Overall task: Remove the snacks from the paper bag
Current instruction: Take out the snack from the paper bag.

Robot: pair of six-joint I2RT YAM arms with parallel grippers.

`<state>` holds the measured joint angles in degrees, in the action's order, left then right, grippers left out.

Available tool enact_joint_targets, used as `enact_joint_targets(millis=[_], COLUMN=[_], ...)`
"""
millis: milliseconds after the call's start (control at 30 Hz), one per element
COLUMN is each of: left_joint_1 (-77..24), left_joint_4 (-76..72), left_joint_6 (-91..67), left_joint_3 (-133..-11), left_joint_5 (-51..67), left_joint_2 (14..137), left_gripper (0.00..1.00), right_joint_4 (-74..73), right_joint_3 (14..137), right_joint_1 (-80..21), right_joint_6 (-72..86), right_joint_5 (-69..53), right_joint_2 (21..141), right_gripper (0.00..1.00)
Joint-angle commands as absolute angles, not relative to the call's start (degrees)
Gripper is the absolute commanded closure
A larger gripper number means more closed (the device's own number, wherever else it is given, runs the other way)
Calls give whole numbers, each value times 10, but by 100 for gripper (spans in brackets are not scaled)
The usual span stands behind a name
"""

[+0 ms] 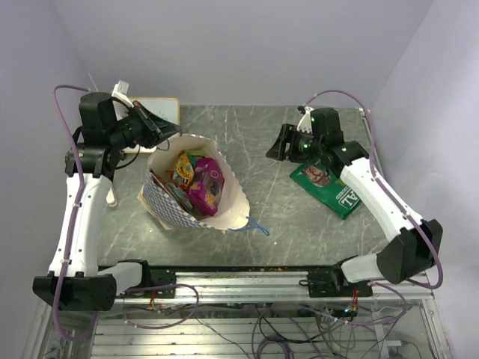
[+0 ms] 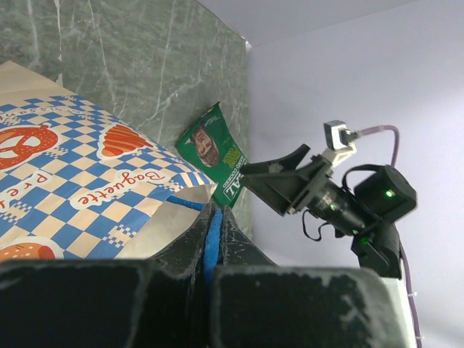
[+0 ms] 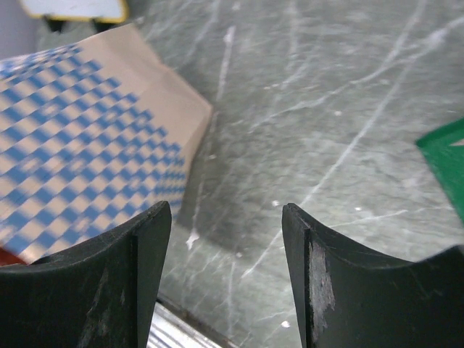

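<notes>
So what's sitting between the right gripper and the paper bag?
Only bare table. The top view shows nothing between the right gripper and the paper bag; the right wrist view shows the same stone past its open jaws.

Grey-green marbled counter (image 1: 262, 142) is filling the middle of the top view, with pale veins running across it. A small whiteboard (image 1: 168, 107) with a yellowish wood frame is lying at the far left corner, partly covered. It is also showing, blurred, at the top left edge of the right wrist view. A small white object (image 1: 121, 91) is sitting just beside it against the wall, too hidden to identify. Plain lavender walls (image 1: 247, 45) are closing in on three sides. An aluminium rail (image 1: 247, 288) is running along the near edge, with loose wires (image 1: 284, 329) hanging tangled underneath.
</notes>
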<state>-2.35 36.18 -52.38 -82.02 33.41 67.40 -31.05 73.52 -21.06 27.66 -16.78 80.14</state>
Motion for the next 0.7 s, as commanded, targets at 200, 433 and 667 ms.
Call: enact_joint_targets(millis=[200,433,667], left_joint_1=[-36,-36,-38], left_joint_4=[345,359,335], left_joint_6=[-550,-564,-596], left_joint_3=[-803,-804,-798], left_joint_5=[360,355,356], left_joint_2=[624,604,593], left_gripper=[93,93,93], right_joint_4=[-193,-113,-96], right_joint_3=[770,766,788], right_joint_1=[-376,-526,-621], right_joint_6=[240,186,96], right_joint_5=[-193,-152,-102], right_joint_2=[708,759,836], right_gripper=[39,48,55])
